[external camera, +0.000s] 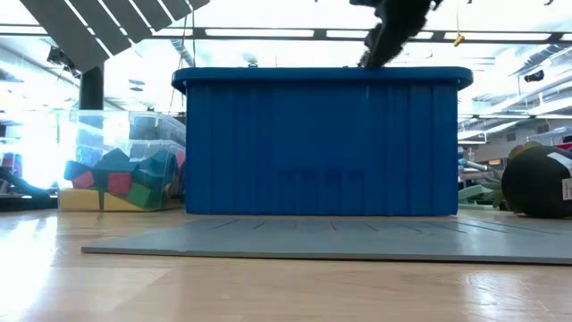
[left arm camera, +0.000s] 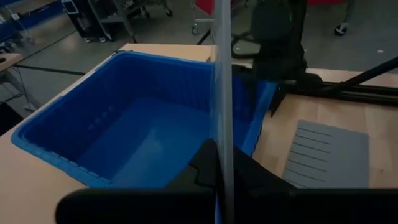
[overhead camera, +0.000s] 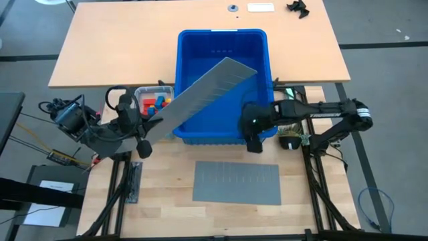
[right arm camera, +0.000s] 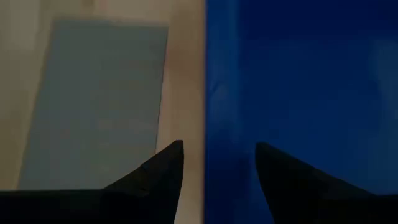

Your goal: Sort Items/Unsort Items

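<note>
Holding a long grey slotted divider sheet point(overhead camera: 200, 94) by its lower-left end, the left gripper point(overhead camera: 148, 130) sits at centre left of the high view, fingers clenched on the sheet's edge. The sheet slants up and to the right across the large blue plastic bin point(overhead camera: 190, 40), its far end over the bin's interior. In the left wrist view the sheet appears edge-on as a thin pale strip point(left arm camera: 222, 93) between the dark fingers point(left arm camera: 202, 171).

The right gripper point(right arm camera: 217, 158) hangs over the bin's near rim at centre right of the high view. Its fingers are parted, one on each side of the bin wall point(right arm camera: 206, 74), grasping nothing as far as the frames show.

The small toy blocks in red, yellow, green and blue point(overhead camera: 152, 102) lie in a clear plastic tub point(overhead camera: 140, 92) just beside the bin's left wall; the low view shows them piled at the left point(external camera: 116, 183). A second grey slotted sheet point(overhead camera: 236, 182) lies flat on the desk point(overhead camera: 100, 40) in front of the bin.

Handling judgement: the blocks look light, rigid and smooth-faced, so they should tolerate a firm pinch but may slip on sloped wedge faces. Take each block across two parallel flat sides. The divider appears thin and stiff but long, so a grip at one end gives leverage against the fingers; expect it to swing or twist.
</note>
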Robot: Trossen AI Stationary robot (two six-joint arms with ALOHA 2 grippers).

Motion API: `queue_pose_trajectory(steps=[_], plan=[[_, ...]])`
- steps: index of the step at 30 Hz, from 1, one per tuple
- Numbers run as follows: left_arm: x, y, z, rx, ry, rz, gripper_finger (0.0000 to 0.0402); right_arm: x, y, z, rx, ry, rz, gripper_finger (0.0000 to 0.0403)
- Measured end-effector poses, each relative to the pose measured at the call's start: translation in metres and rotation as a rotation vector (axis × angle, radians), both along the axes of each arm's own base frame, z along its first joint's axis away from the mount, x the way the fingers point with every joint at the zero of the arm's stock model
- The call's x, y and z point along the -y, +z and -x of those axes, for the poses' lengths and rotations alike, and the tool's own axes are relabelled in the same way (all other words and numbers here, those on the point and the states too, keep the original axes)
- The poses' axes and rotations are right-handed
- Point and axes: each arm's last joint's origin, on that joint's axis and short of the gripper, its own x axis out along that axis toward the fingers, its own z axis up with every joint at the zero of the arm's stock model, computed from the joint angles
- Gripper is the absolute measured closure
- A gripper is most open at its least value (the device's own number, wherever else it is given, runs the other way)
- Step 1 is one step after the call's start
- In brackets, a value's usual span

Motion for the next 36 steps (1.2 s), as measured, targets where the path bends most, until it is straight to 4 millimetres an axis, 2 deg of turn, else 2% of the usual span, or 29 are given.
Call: queue_pose_trajectory(steps=[5,11,14,18,23,26,36], plan=[[0.002,-0.001,-0.002,0.003,0.007,0.013,0.0386,-0.001,-0.012,-0.01,-0.041,0.042,0.043,0.0203],[0.002,-0.001,-0.002,0.009,0.011,0.023,0.0386,0.008,-0.032,-0.022,-0.131,0.05,0.1,0.0214],[0.002,-0.001,-0.002,0.008,0.011,0.023,0.0386,0.008,-0.038,-0.026,-0.156,0.085,0.124,0.0248],[0.002,-0.001,-0.002,0.008,0.011,0.022,0.0386,0.01,-0.039,-0.025,-0.182,0.042,0.196,0.0326],[0.002,-0.002,-0.002,0.007,0.012,0.021,0.0386,0.015,-0.032,-0.02,-0.195,0.125,0.367,0.0325],[0.001,-0.001,-0.002,0.01,0.022,0.009,0.0386,0.016,-0.024,-0.013,-0.2,0.183,0.407,0.0325],[0.001,-0.001,-0.002,0.009,0.025,-0.002,0.0386,0.064,-0.022,0.004,-0.343,0.232,0.497,0.0326]])
